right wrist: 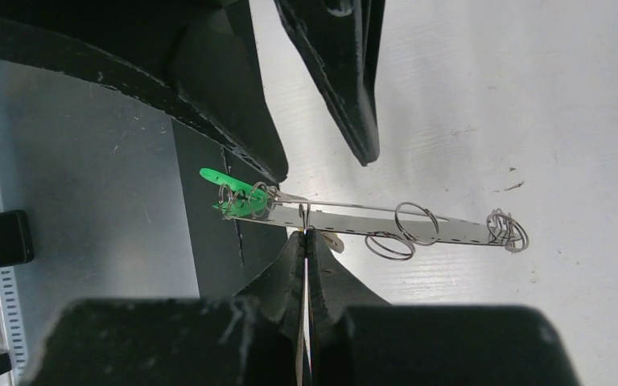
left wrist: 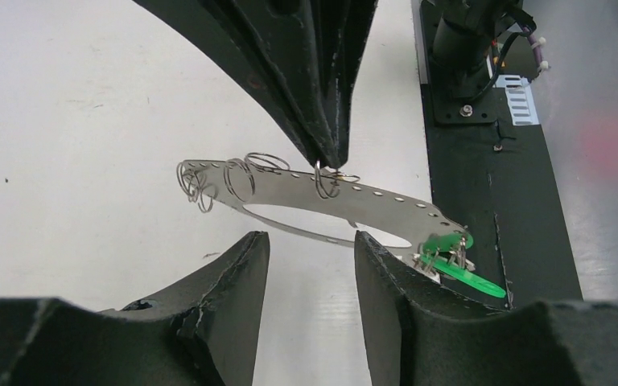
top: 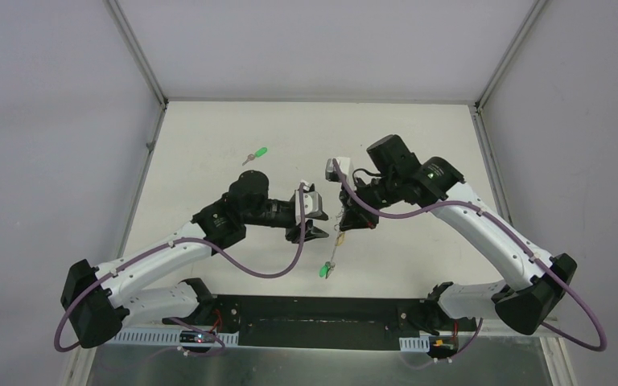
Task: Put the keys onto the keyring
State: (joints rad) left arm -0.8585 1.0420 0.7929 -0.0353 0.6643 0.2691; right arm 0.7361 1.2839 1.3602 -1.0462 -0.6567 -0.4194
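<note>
Left wrist view: left gripper (left wrist: 307,240) with its two fingers (left wrist: 233,277) parted by a clear gap and nothing between them; just beyond the fingertips runs the keyring (left wrist: 290,191), seen here as a flat perforated metal band carrying small wire loops (left wrist: 239,178), held off the table (top: 418,133); whether the outer left finger touches the band cannot be told; from above, the right gripper (left wrist: 331,159) comes down on the band's upper edge beside one loop. Right wrist view: right gripper (right wrist: 306,235) with both fingers pressed together on the band, which extends to either side of the pinch; the left gripper's fingers (right wrist: 346,88) stand apart on the far side. Two green keys hang at the end of the band nearest the arm bases. Top external view: the two grippers meet near the table's middle; a yellow-tan key (top: 340,239) sits just below the right gripper; a third green key (top: 256,153) lies alone on the table, well apart, beyond the left arm.
</note>
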